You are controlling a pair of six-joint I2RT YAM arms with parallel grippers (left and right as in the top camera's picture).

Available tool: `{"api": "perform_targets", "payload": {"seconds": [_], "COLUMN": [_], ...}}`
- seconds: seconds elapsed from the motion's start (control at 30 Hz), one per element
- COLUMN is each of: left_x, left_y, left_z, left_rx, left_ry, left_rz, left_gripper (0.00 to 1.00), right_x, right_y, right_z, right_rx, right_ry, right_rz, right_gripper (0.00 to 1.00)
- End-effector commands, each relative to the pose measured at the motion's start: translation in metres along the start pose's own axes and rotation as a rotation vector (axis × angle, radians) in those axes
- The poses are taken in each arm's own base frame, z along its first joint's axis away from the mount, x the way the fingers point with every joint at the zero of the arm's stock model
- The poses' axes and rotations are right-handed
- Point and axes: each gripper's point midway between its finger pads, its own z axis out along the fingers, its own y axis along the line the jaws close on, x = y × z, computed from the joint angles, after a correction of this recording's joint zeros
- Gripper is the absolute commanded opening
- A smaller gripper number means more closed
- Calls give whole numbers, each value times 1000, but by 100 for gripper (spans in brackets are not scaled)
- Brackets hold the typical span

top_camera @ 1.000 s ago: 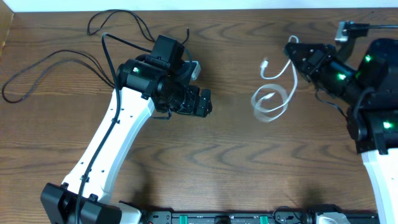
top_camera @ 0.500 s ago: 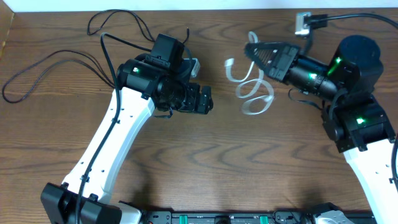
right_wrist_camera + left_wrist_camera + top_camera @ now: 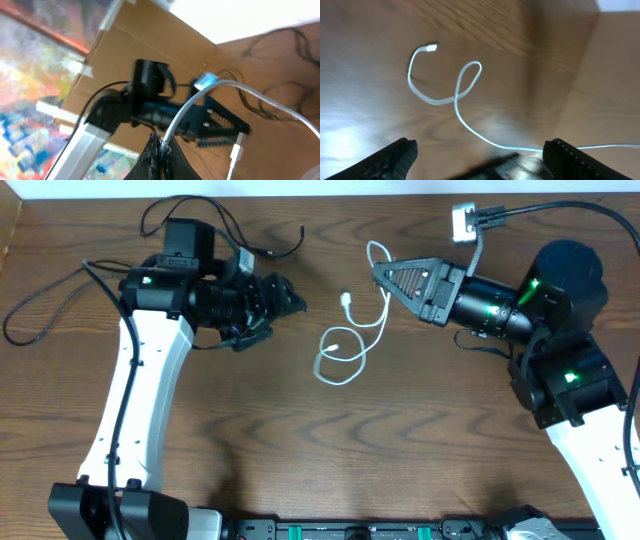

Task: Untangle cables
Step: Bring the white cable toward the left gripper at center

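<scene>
One risk stands out: the white cable (image 3: 456, 102) crosses itself in a small loop, so a hard pull from the right end effector (image 3: 382, 275), whose fingers are pressed together on the cable well away from both plugs, would likely cinch that loop into a knot. The pinch is thin, so the cable could also slip free. The left end effector (image 3: 285, 300) hovers spread wide and empty, left of the loop. The cable is thin and limp, hanging in the air from the right end effector with both plugs dangling. Two black cables (image 3: 146, 218) sprawl at the far left, where the left arm could snag them.
</scene>
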Motion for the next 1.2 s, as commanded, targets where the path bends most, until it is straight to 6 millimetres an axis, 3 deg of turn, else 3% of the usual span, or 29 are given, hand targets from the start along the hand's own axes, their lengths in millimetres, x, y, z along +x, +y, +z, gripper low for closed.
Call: {"api": "perform_targets", "payload": {"seconds": [0.0,0.17,0.37,0.57,0.7,0.87,1.0,1.17], "left_x": [9,29,40,41,42,52,56,56], "left_y": [-12,-19,-32,-33,-34,-40,-42,-42], "left_z": [0,-2,-3,-2,-1,2,4,4], "left_rx": [67,95,151,145,145,144,142,142], "left_ry": [61,169,237,243,246,278,291,290], "left_rz": [-178,-393,-391,-429,-427,-413,-403,-403], "left_gripper": [86,86,85,85,78,72,60,60], "right_x": [9,13,12,15,19,15,12,11], "right_y": [27,35,34,61,76,74,72,69], "right_z": [4,12,18,23,25,26,27,27], "right_rx": [-77,-92,-77,-168,-217,-198,-188,-168], "right_ry": [25,14,-11,-25,-26,-57,-71,-87], "right_rz": [-84,-147,-150,-208,-235,-231,-233,-340], "right_gripper": [2,1,2,2,2,1,2,1]}}
